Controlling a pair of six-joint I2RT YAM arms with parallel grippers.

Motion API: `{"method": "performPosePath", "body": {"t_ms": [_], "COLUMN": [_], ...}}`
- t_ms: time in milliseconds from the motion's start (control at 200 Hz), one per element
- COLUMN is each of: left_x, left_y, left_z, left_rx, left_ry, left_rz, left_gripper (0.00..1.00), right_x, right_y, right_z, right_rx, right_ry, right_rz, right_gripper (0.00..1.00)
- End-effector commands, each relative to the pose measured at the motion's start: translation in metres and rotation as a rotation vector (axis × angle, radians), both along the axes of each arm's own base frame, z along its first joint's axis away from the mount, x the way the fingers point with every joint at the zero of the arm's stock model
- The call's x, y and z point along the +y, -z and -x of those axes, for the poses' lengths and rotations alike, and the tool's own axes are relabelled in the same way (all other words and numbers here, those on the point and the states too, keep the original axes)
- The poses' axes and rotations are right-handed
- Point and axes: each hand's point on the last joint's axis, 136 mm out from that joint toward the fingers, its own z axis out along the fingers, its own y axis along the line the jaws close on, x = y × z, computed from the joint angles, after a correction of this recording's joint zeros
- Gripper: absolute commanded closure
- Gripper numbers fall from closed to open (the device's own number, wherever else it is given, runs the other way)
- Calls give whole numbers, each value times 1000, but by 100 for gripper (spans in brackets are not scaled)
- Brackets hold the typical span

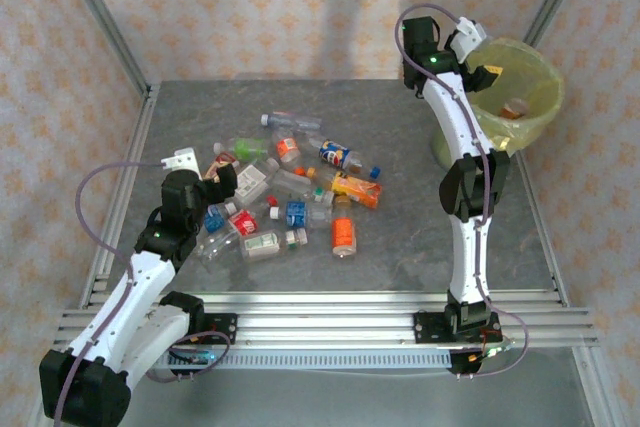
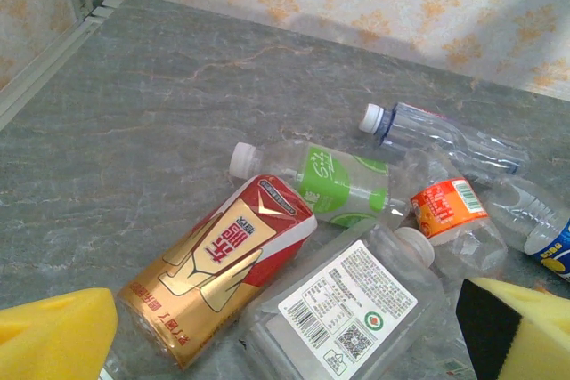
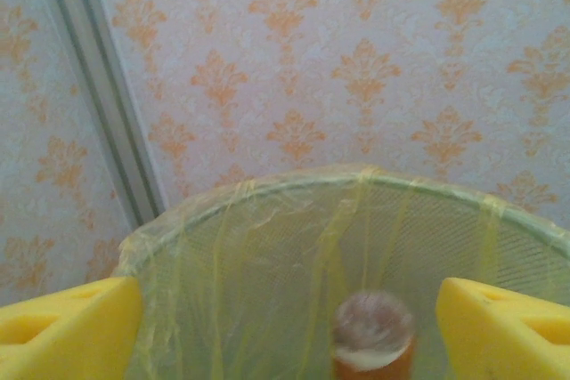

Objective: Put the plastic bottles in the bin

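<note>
Currently two pincers, one bin, one worktop point(image 1: 400, 267) seen. Left pincer point(image 1: 215, 182) point(image 2: 285, 335) spread wide, nothing gripped, poised over left edge of bottle pile point(image 1: 290, 197): about fifteen on worktop, too tangled for exact count. Six counted in left wrist view. Right pincer point(image 1: 482, 57) point(image 3: 285, 327) parted above bin point(image 1: 545, 97) point(image 3: 267, 189), nothing held. One orange-labelled bottle point(image 1: 515, 107) point(image 3: 374, 340) seen inside bin.

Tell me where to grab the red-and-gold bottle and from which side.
Grip the red-and-gold bottle across its labelled middle, coming down from above: it lies flat on its side. Bare table lies along one long side; the white-labelled bottle crowds the other, so clearance there is probably tight.
</note>
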Motion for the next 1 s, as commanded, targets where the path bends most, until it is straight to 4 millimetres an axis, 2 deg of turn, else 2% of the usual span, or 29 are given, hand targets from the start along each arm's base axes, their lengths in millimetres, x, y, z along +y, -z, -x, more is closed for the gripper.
{"method": "performPosePath", "body": {"t_ms": [0, 80, 295, 515, 711, 886, 996], "left_x": [-3, -2, -2, -3, -2, -2, -2], "left_y": [1, 0, -2, -6, -7, -7, -7], "left_z": [4, 4, 7, 10, 12, 12, 12], "left_rx": [5, 3, -10, -24, -38, -35, -37], "left_ry": [11, 8, 6, 12, 10, 11, 8], "left_rz": [3, 2, 11, 20, 26, 23, 22], "left_gripper": [0, 0, 0, 0, 0, 0, 0], "right_x": [8, 14, 26, 37, 35, 25, 24], "right_y": [4, 7, 4, 30, 42, 54, 68], "right_z": [-25, -38, -43, -41, -32, -28, -28], "right_rx": [101, 186, 356, 587, 717, 759, 788], "right_ry": [-125, -214, -353, -526, -562, -563, -599], "right_rz": [-37, -58, -77, -118, -117, -151, -198], "right_gripper": [13, 10, 9, 8, 9, 14, 25]}}
